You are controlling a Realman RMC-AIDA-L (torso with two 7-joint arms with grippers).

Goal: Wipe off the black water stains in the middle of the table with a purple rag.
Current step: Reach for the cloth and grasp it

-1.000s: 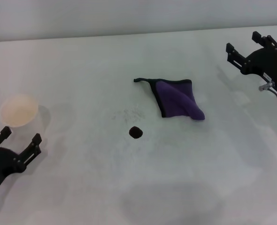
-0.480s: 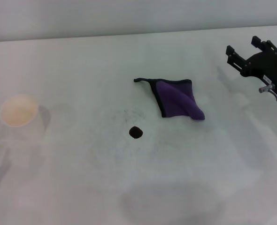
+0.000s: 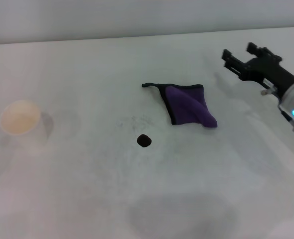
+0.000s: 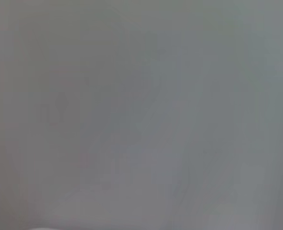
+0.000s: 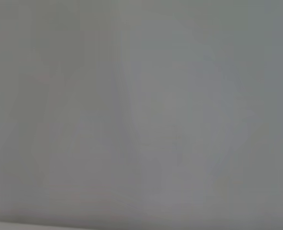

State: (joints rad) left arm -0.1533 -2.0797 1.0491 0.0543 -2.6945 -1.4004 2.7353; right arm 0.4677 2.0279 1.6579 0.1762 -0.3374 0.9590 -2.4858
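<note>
The purple rag (image 3: 189, 105) lies flat on the white table (image 3: 87, 199), just right of the middle, with a black loop at its far-left corner. The black water stain (image 3: 144, 140) is a small dark blob in front and to the left of the rag. My right gripper (image 3: 238, 56) hovers open above the table, to the right of the rag and a little farther back, with nothing between its fingers. My left gripper is out of the head view. Both wrist views show only blank grey surface.
A pale cream cup (image 3: 20, 118) stands near the table's left side. Faint grey speckles (image 3: 134, 121) lie just behind the stain. The table's far edge (image 3: 137, 37) runs along the back.
My left gripper has withdrawn from the lower left out of view. My right gripper has moved left toward the rag and turned its fingers leftward.
</note>
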